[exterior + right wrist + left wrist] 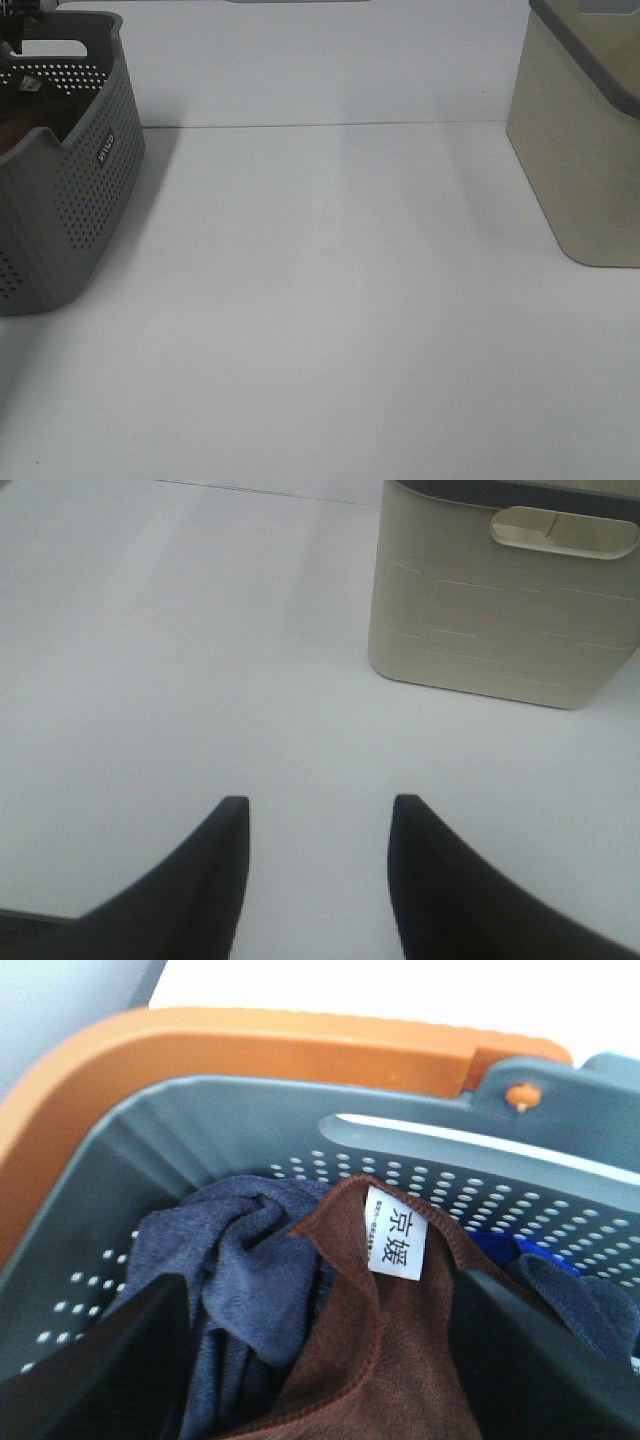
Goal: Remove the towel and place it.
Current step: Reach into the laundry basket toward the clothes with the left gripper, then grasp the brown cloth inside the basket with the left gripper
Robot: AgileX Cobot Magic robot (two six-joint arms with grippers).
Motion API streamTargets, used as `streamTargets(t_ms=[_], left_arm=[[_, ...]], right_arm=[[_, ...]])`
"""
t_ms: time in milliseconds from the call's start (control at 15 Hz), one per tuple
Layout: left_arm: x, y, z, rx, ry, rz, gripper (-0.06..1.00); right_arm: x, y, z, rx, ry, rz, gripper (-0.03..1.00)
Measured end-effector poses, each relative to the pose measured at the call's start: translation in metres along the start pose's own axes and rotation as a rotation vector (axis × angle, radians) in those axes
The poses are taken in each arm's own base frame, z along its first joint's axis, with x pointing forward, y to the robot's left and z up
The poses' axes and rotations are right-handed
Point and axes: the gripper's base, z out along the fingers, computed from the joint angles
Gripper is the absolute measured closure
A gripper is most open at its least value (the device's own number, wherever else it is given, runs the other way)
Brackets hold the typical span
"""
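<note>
Left wrist: left gripper (318, 1312), jaws apart, straddles a plush brown towel (400, 1345) in a perforated grey basket (230, 1130). Right gripper (318, 820) gapes over smooth white worktop (150, 630).

White matte tabletop (330, 330) fills most of the view, plain throughout. Far edge meets a flat white back wall (320, 60) along a thin dark seam. Light soft, even; shadows faint.

Bright diffuse light, soft shadows on the table (330, 300), right gripper (320, 805) dark and blurred up close.
</note>
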Motion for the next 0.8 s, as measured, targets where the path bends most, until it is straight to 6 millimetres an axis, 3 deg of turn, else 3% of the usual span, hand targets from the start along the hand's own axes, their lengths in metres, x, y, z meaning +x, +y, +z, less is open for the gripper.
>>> streamTargets(t_ms=[467, 800], left_arm=[[0.013, -0.01, 0.039, 0.05, -0.039, -0.006, 0.31], [0.019, -0.012, 0.053, 0.048, -0.047, 0.009, 0.37]], right_arm=[[0.0, 0.0, 0.0, 0.0, 0.0, 0.0, 0.53], [0.0, 0.0, 0.0, 0.0, 0.0, 0.0, 0.53]])
